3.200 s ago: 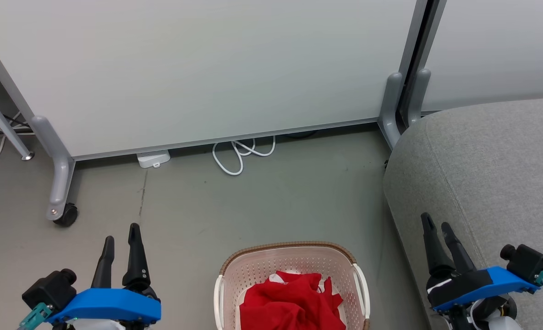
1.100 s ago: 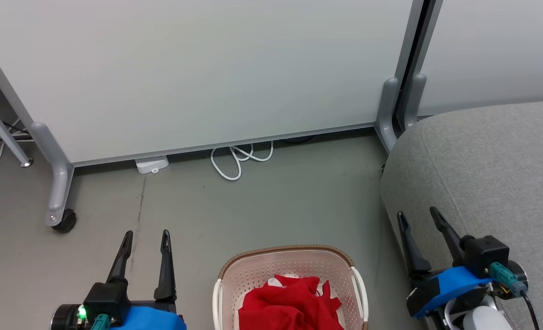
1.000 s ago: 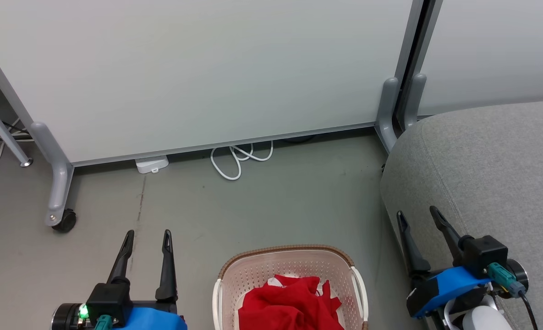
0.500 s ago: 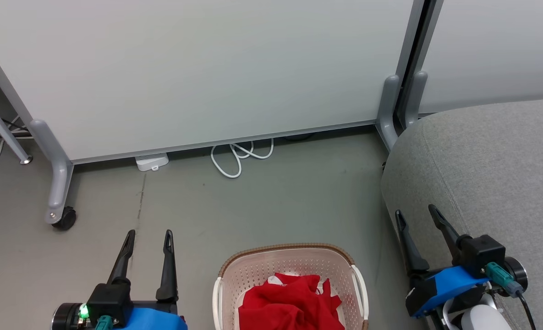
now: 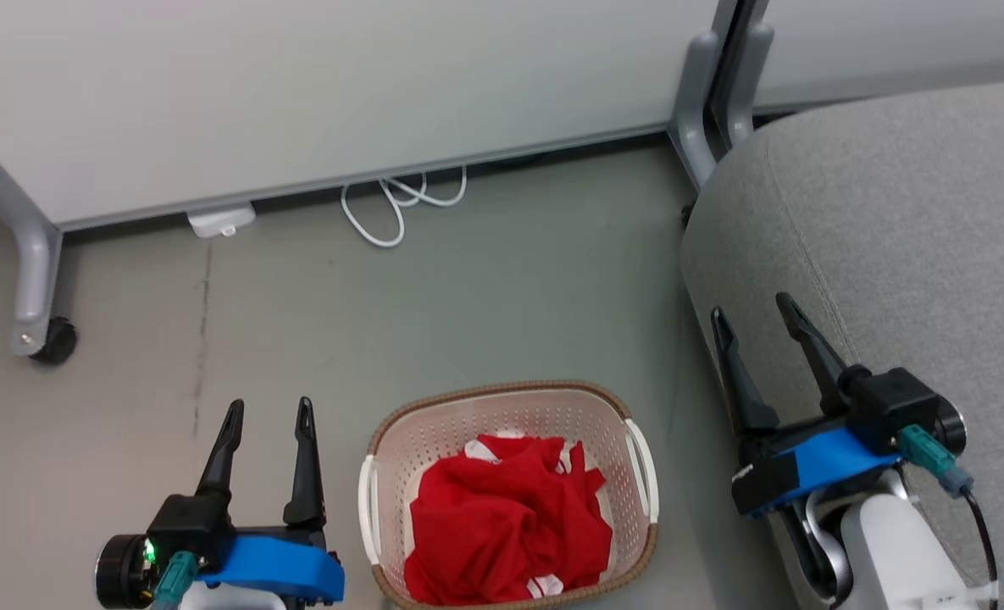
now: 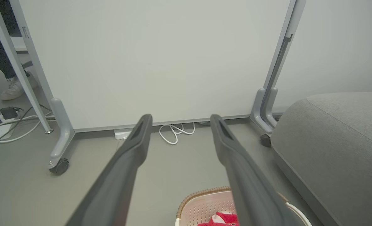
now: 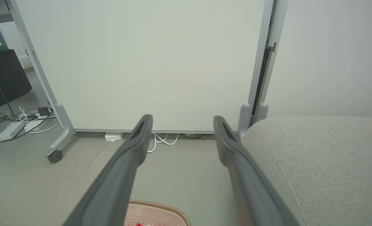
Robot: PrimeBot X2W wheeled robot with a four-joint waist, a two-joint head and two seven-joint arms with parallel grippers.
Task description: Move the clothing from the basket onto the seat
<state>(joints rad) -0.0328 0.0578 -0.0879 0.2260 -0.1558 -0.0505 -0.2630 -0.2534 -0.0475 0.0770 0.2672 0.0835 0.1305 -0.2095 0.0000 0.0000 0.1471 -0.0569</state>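
One basket [image 5: 502, 387] stands on the grey floor [image 5: 502, 296], and in it lies one crumpled heap of red clothing [image 5: 502, 517] with bits of white trim showing; how many garments make up the heap cannot be told. One seat [image 5: 917, 212] takes the right side, its rounded corner near the basket but apart from it. There are two grippers, each with two dark fingers. The left gripper [image 5: 269, 405] hovers over the floor just left of the basket, fingers spread with nothing between them; the clothing lies to its right, a little nearer the robot than its fingertips. The right gripper [image 5: 749, 307] hangs by the seat's edge that faces the basket, fingers likewise spread and empty; the clothing lies to its left, with the basket's right handle [image 5: 642, 457] between. Neither gripper touches basket or cloth. Behind stand two white panels [image 5: 298, 85] on grey legs, two casters [image 5: 52, 341], one looped white cable [image 5: 387, 203] and one small white box [image 5: 220, 220]. In the left wrist view a person's shoe [image 6: 13, 89] shows at far left
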